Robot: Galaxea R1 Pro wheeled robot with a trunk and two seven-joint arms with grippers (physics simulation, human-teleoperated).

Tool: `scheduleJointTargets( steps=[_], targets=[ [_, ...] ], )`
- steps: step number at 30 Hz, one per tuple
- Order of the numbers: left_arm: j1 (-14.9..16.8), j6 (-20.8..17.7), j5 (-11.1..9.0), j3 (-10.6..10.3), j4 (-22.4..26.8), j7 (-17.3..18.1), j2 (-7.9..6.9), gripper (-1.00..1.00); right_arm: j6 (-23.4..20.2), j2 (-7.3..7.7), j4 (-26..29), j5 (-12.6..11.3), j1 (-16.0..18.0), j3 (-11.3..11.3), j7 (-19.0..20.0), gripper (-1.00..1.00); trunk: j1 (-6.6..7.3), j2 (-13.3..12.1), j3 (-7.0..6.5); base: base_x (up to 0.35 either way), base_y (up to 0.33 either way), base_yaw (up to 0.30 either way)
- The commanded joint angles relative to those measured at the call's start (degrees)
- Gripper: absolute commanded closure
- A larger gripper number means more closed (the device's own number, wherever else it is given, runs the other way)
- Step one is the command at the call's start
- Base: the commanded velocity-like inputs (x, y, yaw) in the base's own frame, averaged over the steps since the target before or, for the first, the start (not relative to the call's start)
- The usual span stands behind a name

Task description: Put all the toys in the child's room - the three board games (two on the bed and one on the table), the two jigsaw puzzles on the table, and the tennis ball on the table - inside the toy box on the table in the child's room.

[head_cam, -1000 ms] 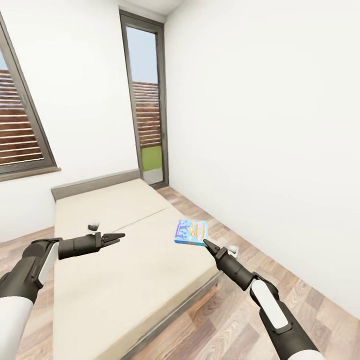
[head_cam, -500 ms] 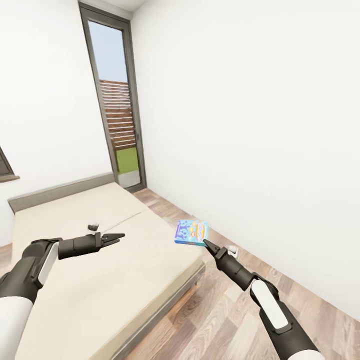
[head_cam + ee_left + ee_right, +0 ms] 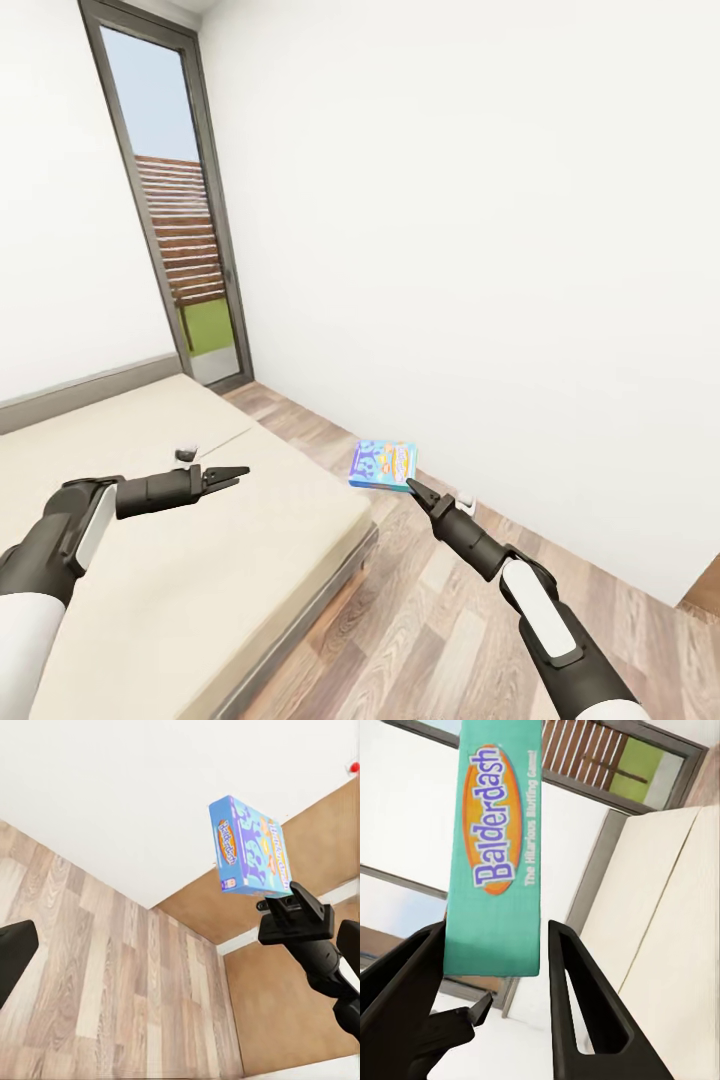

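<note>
My right gripper [image 3: 408, 485] is shut on the lower edge of a small blue board game [image 3: 383, 464], lettered Balderdash on its teal side [image 3: 495, 855]. The box hangs in the air just past the bed's [image 3: 150, 560] right edge, over the wood floor. The left wrist view looks across at the same box [image 3: 251, 855] standing upright above the right gripper [image 3: 289, 904]. My left gripper [image 3: 238, 472] is open and holds nothing, hovering over the beige mattress. The table, toy box, jigsaw puzzles and tennis ball are out of view.
A tall glass door [image 3: 170, 230] stands at the back left beside the bed's head. A plain white wall [image 3: 480, 250] runs along the right. Wood floor [image 3: 450, 620] lies between bed and wall, with a brown edge [image 3: 703, 598] at the far right.
The whole view has swung to the right: the bed, the door and the window have slid left, and the window has left the picture. Both arms keep their pose and the box stays gripped.
</note>
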State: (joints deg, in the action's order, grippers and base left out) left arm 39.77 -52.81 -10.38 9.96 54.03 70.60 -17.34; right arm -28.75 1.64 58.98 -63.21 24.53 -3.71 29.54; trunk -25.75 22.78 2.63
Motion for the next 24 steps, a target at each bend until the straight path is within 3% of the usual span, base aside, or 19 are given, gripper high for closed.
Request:
scheduleJointTargets(
  steps=[1, 24],
  targets=[
    [0.02, -0.41, -0.17, 0.00, 0.02, 0.06, -0.01, -1.00, -0.34, 0.03, -0.01, -0.68, 0.06, -0.07, -0.03, 1.00, -0.04, 0.14, 0.13, 0.000, 0.000, -0.280],
    [0.03, -0.43, -0.17, -0.03, 0.02, 0.01, 0.02, -1.00, -0.34, 0.03, -0.02, -0.68, 0.08, -0.07, -0.09, 1.00, -0.04, 0.14, 0.13, 0.000, 0.000, -0.280]
  ],
)
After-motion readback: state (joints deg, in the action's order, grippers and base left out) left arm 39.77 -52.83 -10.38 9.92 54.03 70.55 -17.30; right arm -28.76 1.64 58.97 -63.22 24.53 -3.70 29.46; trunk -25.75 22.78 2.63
